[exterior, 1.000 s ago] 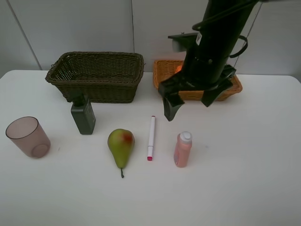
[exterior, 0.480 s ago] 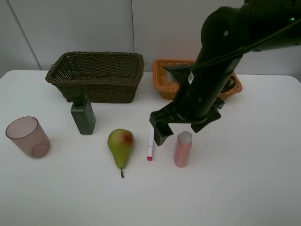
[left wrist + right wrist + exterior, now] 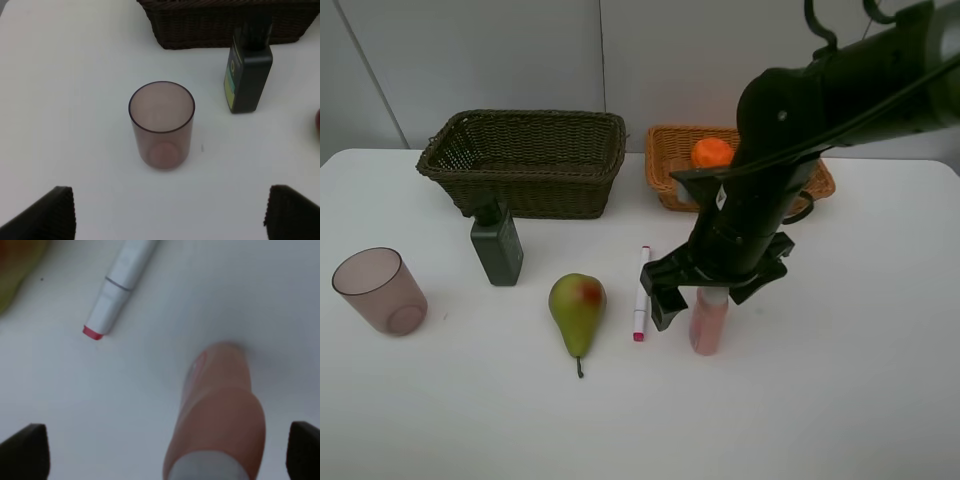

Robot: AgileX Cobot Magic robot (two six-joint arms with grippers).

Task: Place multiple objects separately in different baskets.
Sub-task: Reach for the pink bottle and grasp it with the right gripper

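The small pink bottle (image 3: 708, 325) (image 3: 220, 415) stands upright between the open fingers of my right gripper (image 3: 705, 300) (image 3: 162, 455), which has come down over it without touching it. The white-pink marker (image 3: 641, 290) (image 3: 122, 285) lies just left of the bottle. The pear (image 3: 577, 310) lies further left. An orange (image 3: 712, 152) sits in the light orange-tan basket (image 3: 665, 165). The dark basket (image 3: 525, 160) (image 3: 220, 25) shows nothing inside. My left gripper (image 3: 170, 215) is open above the table, short of the mauve cup (image 3: 378, 290) (image 3: 161, 125).
The dark green bottle (image 3: 498, 245) (image 3: 248, 77) stands upright just in front of the dark basket, to the right of the cup. The right arm hides part of the light basket. The white table's front third is bare.
The right arm swung from over the light basket forward and down, and its open fingers now straddle the pink bottle. The orange in the light basket has come into view.
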